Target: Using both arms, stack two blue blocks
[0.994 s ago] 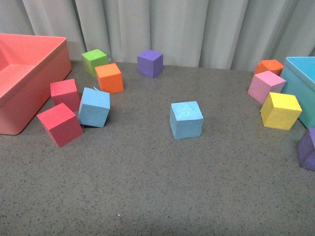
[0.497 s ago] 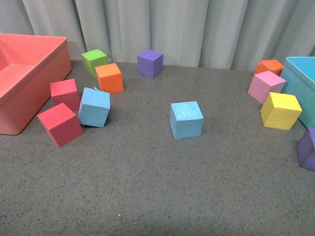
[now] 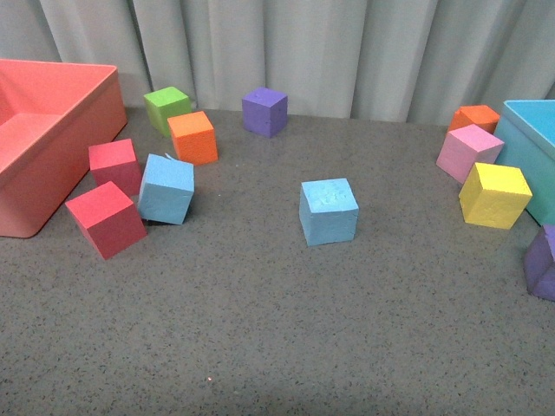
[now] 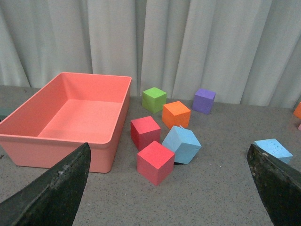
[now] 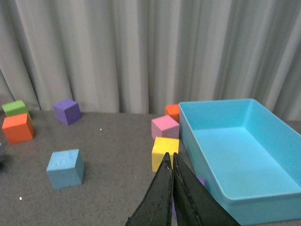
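Note:
One sky-blue block (image 3: 329,211) sits alone mid-table in the front view. The other blue block (image 3: 166,189) is tilted, leaning among the red cubes at the left. Both show in the left wrist view, the tilted one (image 4: 182,144) and the other (image 4: 273,149). The right wrist view shows only the lone block (image 5: 66,168). Neither arm shows in the front view. My left gripper (image 4: 169,188) is open and empty, its fingers (image 4: 51,188) wide apart, well short of the blocks. My right gripper (image 5: 170,158) is shut and empty, beside the turquoise bin.
A salmon bin (image 3: 52,130) stands at the left, a turquoise bin (image 3: 531,143) at the right. Two red cubes (image 3: 106,218), an orange (image 3: 192,137), a green (image 3: 166,107) and a purple cube (image 3: 264,111) lie at the back left. Pink (image 3: 468,152), yellow (image 3: 494,195), orange and purple cubes lie near the turquoise bin.

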### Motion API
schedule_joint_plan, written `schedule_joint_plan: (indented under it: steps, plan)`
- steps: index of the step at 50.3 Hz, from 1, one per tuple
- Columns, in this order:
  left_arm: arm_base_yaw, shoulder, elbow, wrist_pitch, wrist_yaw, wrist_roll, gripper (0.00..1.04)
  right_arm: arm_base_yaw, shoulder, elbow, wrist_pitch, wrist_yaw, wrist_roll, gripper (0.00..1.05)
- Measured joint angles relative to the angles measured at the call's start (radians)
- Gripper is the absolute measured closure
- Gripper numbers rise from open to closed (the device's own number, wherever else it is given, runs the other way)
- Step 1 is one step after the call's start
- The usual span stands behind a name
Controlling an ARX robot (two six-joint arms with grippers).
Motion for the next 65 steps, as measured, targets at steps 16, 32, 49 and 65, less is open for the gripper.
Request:
schedule_joint_plan:
  steps: [16,32,49,65]
  plan:
    - [0.005,0.010,0.004,-0.018,0.016,0.000,0.07,0.000,-0.144,0.000,-0.149,-0.003,-0.001,0.63]
    - [-0.178,0.907,0.241,0.470,-0.108,0.066,0.07,0.000,-0.145,0.000,-0.149,-0.003,0.000,0.10]
    - [-0.341,1.741,0.827,0.292,-0.278,0.109,0.07,0.000,-0.145,0.000,-0.149,-0.003,0.000,0.10]
    - [-0.347,2.103,1.270,0.020,-0.389,0.107,0.07,0.000,-0.145,0.000,-0.149,-0.003,0.000,0.10]
